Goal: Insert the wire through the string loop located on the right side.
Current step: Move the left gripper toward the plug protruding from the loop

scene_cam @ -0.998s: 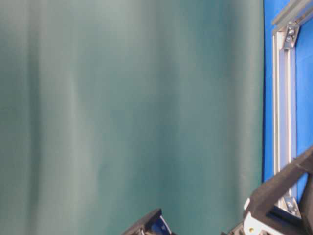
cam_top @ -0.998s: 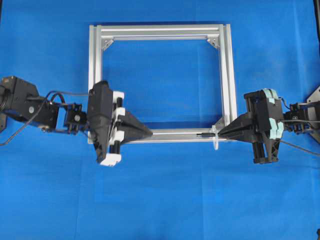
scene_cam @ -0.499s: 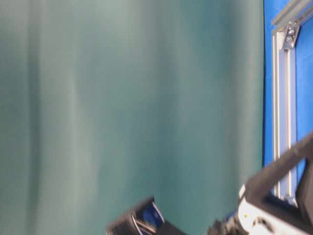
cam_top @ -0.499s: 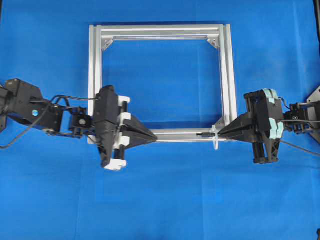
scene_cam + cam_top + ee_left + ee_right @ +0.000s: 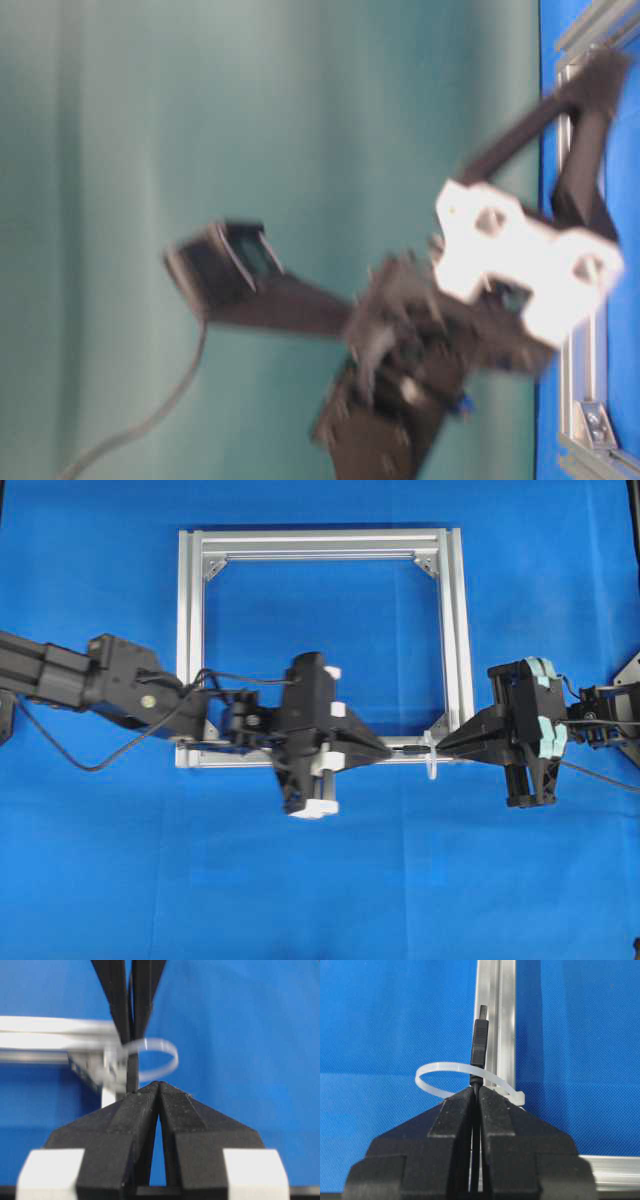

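Aluminium frame (image 5: 320,542), square, is lying flat on a blue cloth (image 5: 320,880); silver corner brackets are sitting in its inner corners.

Right gripper (image 5: 442,746) is reaching in from the right of the overhead view, its tapered black fingers (image 5: 455,1130) pressed together with only a hairline gap between them; it is pinching the wire (image 5: 479,1047) just behind the plug, so the dark plug tip is sticking out past the fingertips and over the frame's near rail; in the right wrist view the plug is standing inside the whitish ring, with the ring's band passing in front of its base.

String loop (image 5: 451,1075), a translucent whitish band, is standing at the frame's near right corner (image 5: 431,752), anchored to the rail by a small clear block.

Left gripper (image 5: 385,751) is stretching far across the middle in the overhead view, its tips lying just beside the plug tip on the near rail; its fingers (image 5: 130,1120) are meeting at their tips, with a narrow wedge of blue showing between them further back; whether they are gripping anything cannot be told; the loop (image 5: 155,1060) is appearing blurred just beyond them, and the right gripper's two fingers are showing beyond it.

Table-level view is smeared by motion; the left arm (image 5: 420,340) is appearing as a dark blur before a grey-green backdrop (image 5: 200,120).
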{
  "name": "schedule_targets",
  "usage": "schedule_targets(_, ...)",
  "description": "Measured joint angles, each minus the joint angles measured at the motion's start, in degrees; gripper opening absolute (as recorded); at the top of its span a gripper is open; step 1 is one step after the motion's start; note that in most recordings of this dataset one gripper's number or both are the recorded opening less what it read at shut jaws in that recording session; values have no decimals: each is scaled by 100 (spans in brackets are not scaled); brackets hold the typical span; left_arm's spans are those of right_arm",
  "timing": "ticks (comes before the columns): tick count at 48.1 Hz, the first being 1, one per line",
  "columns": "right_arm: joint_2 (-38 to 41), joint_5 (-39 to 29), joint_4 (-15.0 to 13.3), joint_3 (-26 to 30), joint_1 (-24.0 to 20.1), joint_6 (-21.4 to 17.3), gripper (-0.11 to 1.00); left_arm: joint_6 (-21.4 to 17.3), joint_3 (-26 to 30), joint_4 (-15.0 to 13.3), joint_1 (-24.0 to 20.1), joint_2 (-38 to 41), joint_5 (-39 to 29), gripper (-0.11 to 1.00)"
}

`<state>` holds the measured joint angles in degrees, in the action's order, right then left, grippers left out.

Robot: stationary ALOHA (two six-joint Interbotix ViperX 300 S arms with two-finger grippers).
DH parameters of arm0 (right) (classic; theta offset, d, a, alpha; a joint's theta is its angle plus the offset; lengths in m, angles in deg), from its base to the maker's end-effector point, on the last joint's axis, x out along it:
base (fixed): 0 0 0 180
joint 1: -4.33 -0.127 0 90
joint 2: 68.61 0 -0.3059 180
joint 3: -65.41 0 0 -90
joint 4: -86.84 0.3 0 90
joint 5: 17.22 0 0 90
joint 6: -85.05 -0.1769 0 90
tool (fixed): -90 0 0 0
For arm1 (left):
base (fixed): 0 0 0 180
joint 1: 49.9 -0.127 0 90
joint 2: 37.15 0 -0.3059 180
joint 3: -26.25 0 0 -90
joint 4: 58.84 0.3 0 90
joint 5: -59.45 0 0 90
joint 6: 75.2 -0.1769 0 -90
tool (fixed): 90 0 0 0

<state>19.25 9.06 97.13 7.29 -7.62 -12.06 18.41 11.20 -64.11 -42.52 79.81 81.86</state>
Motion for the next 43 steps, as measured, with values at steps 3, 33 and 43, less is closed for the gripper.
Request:
schedule_targets(3, 0, 0, 0, 0, 9, 0, -4, 0, 229, 0, -35, 79, -132, 0)
schedule_targets(33, 0, 0, 0, 0, 0, 0, -4, 0, 756, 18, -62, 378, -563, 1)
schedule_targets(43, 0, 0, 0, 0, 0, 0, -4, 0, 747, 26, -62, 378, -563, 36)
